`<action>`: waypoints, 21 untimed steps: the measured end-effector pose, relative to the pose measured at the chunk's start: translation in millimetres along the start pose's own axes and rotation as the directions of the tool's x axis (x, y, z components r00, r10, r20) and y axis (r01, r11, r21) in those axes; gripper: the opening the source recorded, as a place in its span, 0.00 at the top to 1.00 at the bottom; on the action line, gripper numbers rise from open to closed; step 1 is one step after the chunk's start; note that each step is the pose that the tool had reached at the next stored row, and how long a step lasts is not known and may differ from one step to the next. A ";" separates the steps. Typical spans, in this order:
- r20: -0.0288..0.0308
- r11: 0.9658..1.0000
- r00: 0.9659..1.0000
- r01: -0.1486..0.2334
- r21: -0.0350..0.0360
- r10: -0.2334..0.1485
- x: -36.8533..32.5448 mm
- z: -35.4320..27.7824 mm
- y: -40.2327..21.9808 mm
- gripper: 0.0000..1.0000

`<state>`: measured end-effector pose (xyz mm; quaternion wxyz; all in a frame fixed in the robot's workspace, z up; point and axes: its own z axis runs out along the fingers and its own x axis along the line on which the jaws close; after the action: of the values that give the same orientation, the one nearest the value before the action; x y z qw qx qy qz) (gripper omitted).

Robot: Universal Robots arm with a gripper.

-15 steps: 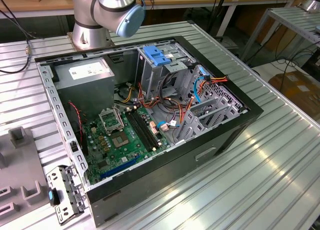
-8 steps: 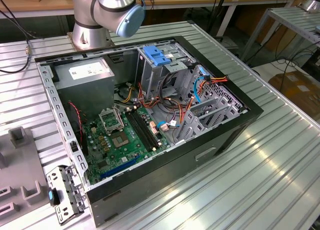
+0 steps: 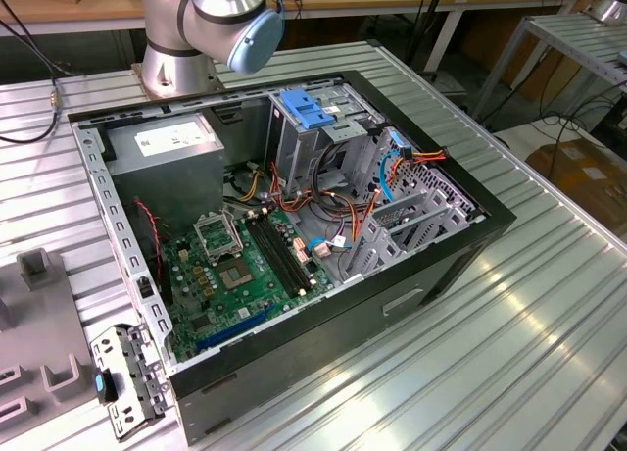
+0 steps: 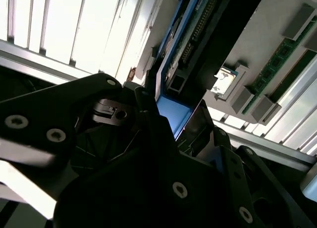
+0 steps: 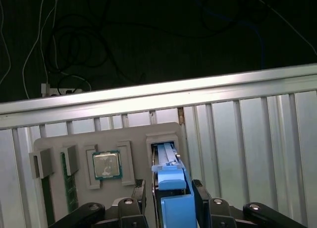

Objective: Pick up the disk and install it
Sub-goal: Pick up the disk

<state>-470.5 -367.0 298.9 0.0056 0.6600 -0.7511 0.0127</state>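
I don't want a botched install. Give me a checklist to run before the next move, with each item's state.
1. Placement, gripper astride disk: ok.
2. Lift, disk free of tray: not yet.
3. Access, case open: ok.
4. Room, cage bay empty: cannot tell.
5. Path, cables clear of cage: not ok, they run right beside it.

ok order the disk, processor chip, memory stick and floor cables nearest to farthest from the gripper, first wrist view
1. the disk, between the gripper fingers
2. processor chip, beside it in the tray
3. memory stick, farther along the tray
4. floor cables, past the table edge
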 end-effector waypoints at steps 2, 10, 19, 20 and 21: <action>0.000 1.000 1.000 0.000 0.000 0.000 0.0 0.0 0.0 0.50; 0.000 1.000 1.000 -0.001 0.000 0.001 0.0 0.0 0.0 0.59; 0.000 1.000 1.000 -0.001 0.000 0.001 0.0 0.0 0.0 0.63; 0.000 1.000 1.000 -0.001 0.000 0.001 0.0 0.0 0.0 0.63; 0.000 1.000 1.000 0.001 0.000 -0.001 0.0 0.0 0.0 0.63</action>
<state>-470.4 -367.0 298.9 0.0056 0.6603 -0.7509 0.0127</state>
